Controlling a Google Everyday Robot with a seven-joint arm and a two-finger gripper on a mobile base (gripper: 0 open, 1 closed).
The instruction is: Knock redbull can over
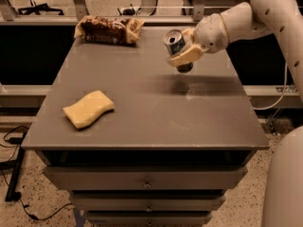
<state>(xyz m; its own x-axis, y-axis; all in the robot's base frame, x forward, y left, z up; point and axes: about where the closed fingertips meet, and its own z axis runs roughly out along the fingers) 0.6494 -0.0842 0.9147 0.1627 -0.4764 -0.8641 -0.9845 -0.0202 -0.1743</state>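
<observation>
The redbull can [173, 41] is held above the far right part of the grey table [142, 122]. It is tilted, with its silver top leaning to the left and toward the camera and its base [184, 68] still near the table top. My gripper [182, 56] reaches in from the right on the white arm [236, 20] and holds the can between its fingers, covering part of its body.
A brown-and-yellow snack bag [109, 30] lies at the table's far left edge. A yellow wavy-edged sponge [88, 109] lies at the front left. Drawers [144, 181] run below the table front. Rails and cables are behind and to the left.
</observation>
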